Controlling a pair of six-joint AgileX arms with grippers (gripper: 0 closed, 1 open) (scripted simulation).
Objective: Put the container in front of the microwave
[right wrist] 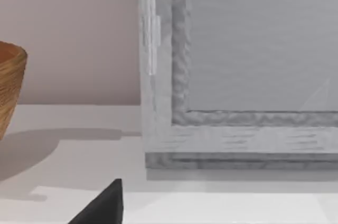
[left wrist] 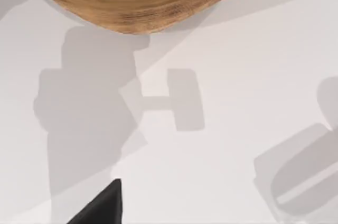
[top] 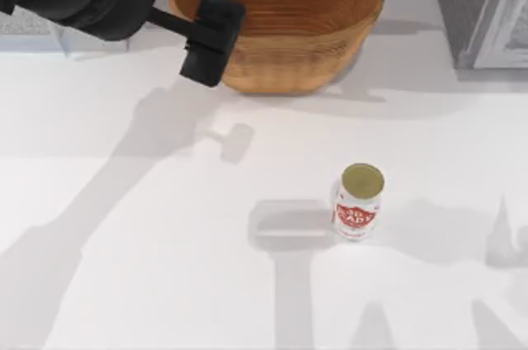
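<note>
Where table's bare, upright container, gold top, white-red label

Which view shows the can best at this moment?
The top view: the can stands upright on the table, gold top and red label visible, right of centre, apart from the bowl. The left wrist view faces bowl and table; the right wrist view faces a grey appliance.

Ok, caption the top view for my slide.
Left claw hovers by the bowl; the can stands alone mid-table.
</note>
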